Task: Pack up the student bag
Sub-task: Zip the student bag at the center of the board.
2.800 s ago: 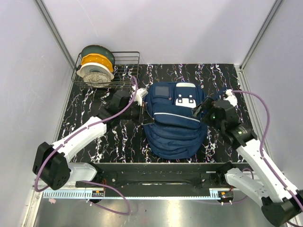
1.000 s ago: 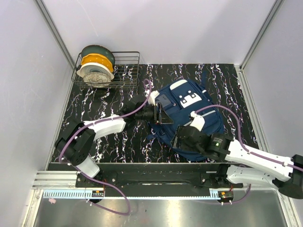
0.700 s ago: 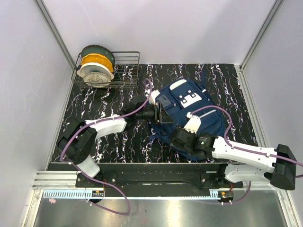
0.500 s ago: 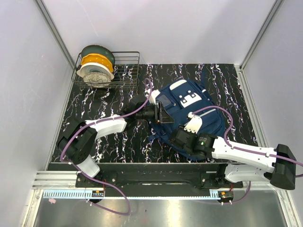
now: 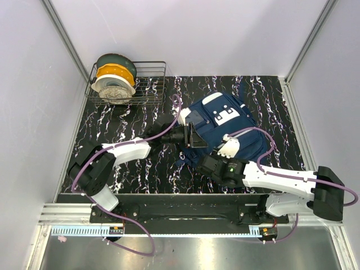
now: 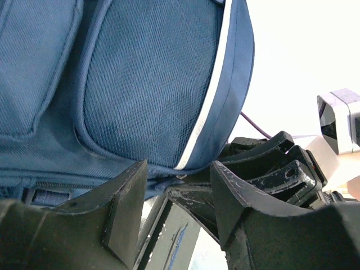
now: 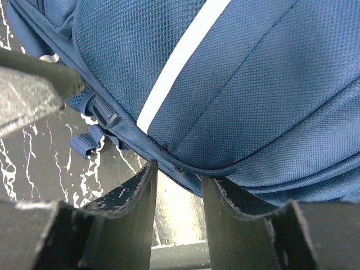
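The student bag (image 5: pixel 230 126) is a navy backpack with a white zip stripe, lying askew mid-table with its white patches facing up. My left gripper (image 5: pixel 194 135) sits at its left edge. In the left wrist view the bag (image 6: pixel 146 84) fills the top, and the left gripper (image 6: pixel 177 171) is open, with the bag's zipped rim just at the fingertips. My right gripper (image 5: pixel 203 163) is at the bag's near-left corner. In the right wrist view the right gripper (image 7: pixel 179 171) is open, its jaws straddling the lower seam of the bag (image 7: pixel 253 84). The left arm's black fingers (image 6: pixel 264 163) show beyond the bag.
A wire basket (image 5: pixel 152 84) holding dishes stands at the back left. The table top (image 5: pixel 112 121) is black with white veins, walled in white on three sides. A dark metal rail (image 5: pixel 169 205) runs along the near edge.
The right gripper has slid left along the bag's near edge and its jaws have narrowed. The bag has turned slightly. The left gripper has stayed at the bag's left edge.
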Motion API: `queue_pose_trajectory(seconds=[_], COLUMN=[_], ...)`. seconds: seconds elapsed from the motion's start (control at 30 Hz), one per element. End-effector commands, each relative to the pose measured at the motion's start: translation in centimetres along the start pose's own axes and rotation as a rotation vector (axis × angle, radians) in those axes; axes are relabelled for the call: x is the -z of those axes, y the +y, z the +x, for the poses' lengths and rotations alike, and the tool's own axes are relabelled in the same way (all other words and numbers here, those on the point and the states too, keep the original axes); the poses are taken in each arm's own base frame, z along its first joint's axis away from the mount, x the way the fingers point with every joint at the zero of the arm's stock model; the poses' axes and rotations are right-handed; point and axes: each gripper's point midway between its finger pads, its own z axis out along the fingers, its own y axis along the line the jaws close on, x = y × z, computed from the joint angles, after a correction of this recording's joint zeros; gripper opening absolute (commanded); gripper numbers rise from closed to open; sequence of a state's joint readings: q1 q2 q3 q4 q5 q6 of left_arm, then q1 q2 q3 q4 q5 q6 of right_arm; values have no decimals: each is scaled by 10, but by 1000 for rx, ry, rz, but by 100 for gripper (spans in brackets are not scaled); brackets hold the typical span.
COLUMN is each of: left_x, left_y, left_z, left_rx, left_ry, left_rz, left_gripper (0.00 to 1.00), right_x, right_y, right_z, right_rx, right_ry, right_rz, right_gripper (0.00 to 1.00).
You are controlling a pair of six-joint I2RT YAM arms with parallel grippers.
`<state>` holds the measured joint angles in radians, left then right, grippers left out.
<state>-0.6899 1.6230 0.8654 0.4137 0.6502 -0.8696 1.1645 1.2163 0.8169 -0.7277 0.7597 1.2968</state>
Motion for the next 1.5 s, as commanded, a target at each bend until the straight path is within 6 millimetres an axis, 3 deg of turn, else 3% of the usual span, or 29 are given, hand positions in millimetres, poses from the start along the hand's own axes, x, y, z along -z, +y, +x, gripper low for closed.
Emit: queue_pose_trajectory(seconds=[0.0,0.17,0.4,0.5,0.57,0.6,0.63,0.73,0.93,1.17,1.3,1.37,1.47], left_x=[5,6,5,4,3,3,2,-3,-12,-25,-29,-30,-35], left_y=[-24,-28,-24,-16,-15,-14,-15,-18,-17,1,8,16,21], left_z=[-5,-6,-5,-1,-2,-1,-3,-4,0,-10,-15,-16,-17], left_rx=[-42,-41,-33,-19,-15,-13,-16,-20,7,51,96,124,142], left_ry=[-28,-32,-32,-32,-36,-36,-42,-41,-46,-160,-198,-219,-232], left_rz=[73,85,73,52,52,54,57,70,75,12,-8,-33,-41], left_gripper=[53,52,53,57,57,58,58,58,59,55,54,51,36], right_x=[-12,-24,-23,-18,-10,-11,-3,10,19,19,22,23,23], right_y=[-5,-2,-16,-13,4,0,14,18,13,28,34,35,38], right_z=[-25,-19,-23,-25,-30,-27,-33,-34,-33,-23,-27,-26,-25], right_rx=[-91,-74,-63,-22,-81,-1,-49,-76,-98,-73,-73,-68,-66], right_ry=[-179,-220,-247,-229,-210,-199,-197,-163,-132,-89,-96,-94,-89], right_rz=[61,108,182,125,25,5,-78,-186,-243,-284,-319,-327,-343], right_gripper=[42,33,0,0,0,0,0,0,0,0,0,0,0])
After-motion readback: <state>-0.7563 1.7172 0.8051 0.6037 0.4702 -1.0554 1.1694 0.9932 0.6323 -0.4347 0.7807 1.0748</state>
